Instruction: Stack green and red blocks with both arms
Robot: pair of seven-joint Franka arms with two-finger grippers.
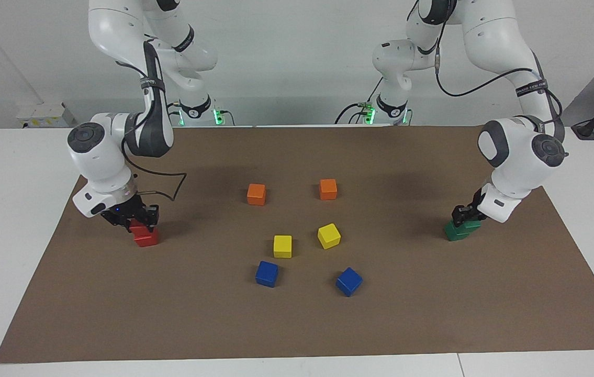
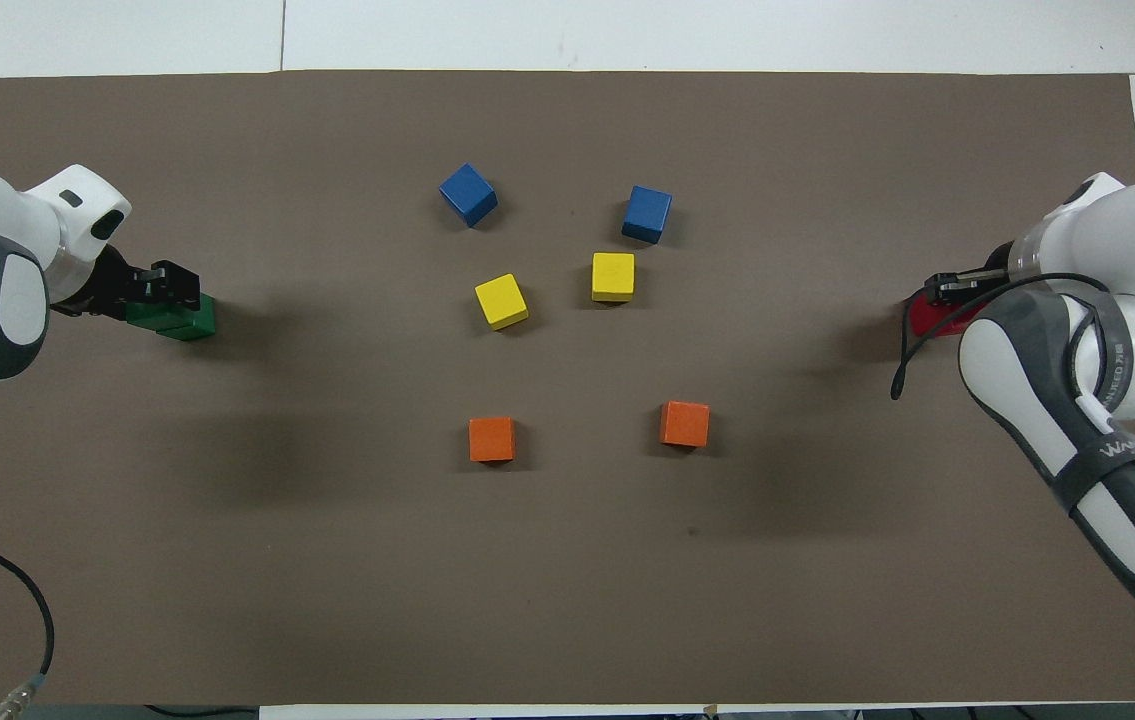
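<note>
Two green blocks stand stacked at the left arm's end of the brown mat, the upper one (image 1: 468, 225) on the lower one (image 1: 455, 233). My left gripper (image 1: 465, 214) is down at the upper green block (image 2: 182, 318). Two red blocks are stacked at the right arm's end. My right gripper (image 1: 142, 219) is shut on the upper red block (image 1: 138, 227), which rests on the lower red block (image 1: 146, 239). In the overhead view the right arm hides most of the red stack (image 2: 927, 318).
In the middle of the brown mat (image 1: 433, 314) lie two orange cubes (image 1: 256, 194) (image 1: 328, 189), two yellow cubes (image 1: 282, 246) (image 1: 328, 235) and two blue cubes (image 1: 267, 273) (image 1: 349, 281), all well apart from both stacks.
</note>
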